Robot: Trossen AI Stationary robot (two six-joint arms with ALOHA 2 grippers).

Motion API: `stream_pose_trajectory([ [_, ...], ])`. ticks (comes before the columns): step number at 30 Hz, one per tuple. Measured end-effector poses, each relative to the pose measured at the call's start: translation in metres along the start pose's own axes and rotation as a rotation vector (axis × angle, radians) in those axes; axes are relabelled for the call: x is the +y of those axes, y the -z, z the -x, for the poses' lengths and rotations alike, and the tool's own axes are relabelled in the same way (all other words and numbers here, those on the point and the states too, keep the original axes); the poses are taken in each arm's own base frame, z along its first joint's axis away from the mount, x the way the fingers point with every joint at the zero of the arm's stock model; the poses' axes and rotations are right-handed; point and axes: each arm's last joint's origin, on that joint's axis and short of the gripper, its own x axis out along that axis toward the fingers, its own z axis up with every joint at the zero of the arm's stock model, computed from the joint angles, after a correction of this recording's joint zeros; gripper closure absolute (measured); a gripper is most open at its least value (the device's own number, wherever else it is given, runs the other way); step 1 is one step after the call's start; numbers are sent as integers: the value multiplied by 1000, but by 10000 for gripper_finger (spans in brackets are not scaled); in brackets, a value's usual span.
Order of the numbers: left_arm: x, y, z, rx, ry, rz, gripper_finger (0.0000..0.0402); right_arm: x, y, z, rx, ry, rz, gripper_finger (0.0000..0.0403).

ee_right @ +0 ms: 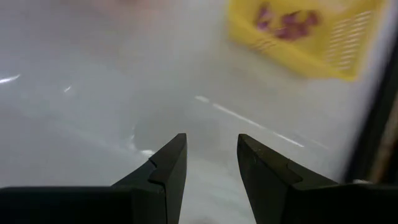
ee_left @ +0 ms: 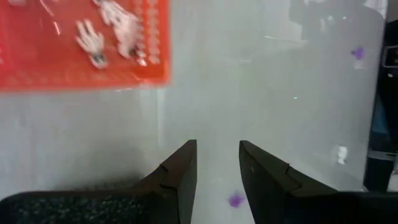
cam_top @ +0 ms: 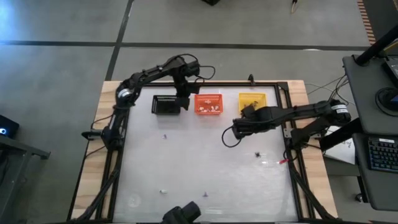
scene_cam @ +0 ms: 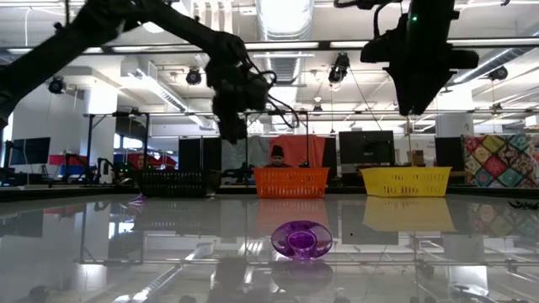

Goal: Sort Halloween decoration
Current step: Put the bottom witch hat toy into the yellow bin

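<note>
Only in the low view is a purple ring-shaped trinket seen close up, lying on the glossy table at lower centre; from above it is only a small speck. White skeleton-like pieces are shown inside the orange basket close up by the left wrist view, and purple pieces inside the yellow basket only by the right wrist view.

In the high view, the black basket, orange basket and yellow basket are lined up along the upper edge of the table. The black basket's contents cannot be made out.

The left gripper is held between the black and orange baskets, fingers parted, nothing between them. The right gripper is held right of centre, fingers likewise parted and empty.

Loose trinkets are scattered over the white table: a black spidery shape at right and a small purple piece at left. Behind, ceiling lights and monitors are visible.
</note>
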Motion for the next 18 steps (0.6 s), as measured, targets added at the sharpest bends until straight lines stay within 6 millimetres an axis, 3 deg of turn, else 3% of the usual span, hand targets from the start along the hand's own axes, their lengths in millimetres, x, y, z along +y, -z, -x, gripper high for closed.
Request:
stream_pose_trajectory([
  [10,-52,52,25,-63,-46,2,306,32,19,-21,68,-367,220,268],
  [18,-92,99,32,-149,-104,18,306,46,27,-25,32,-522,187,268],
])
